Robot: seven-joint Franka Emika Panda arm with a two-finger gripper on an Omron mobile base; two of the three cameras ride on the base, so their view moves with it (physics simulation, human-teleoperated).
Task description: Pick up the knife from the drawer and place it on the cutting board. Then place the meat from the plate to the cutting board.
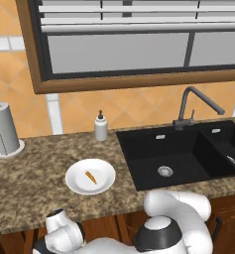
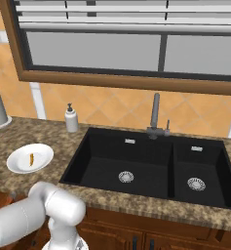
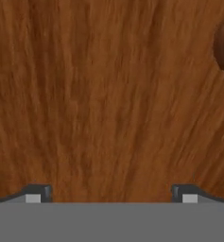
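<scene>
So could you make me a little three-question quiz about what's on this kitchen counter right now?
1. True or false: the meat lies on the plate.
2. What stands between the paper towel roll and the sink? A) kettle B) soap dispenser C) toaster
3. Fill in: the tool faces reddish-brown wood with its jaws ____.

Key: 1 true; 2 B; 3 open.
</scene>
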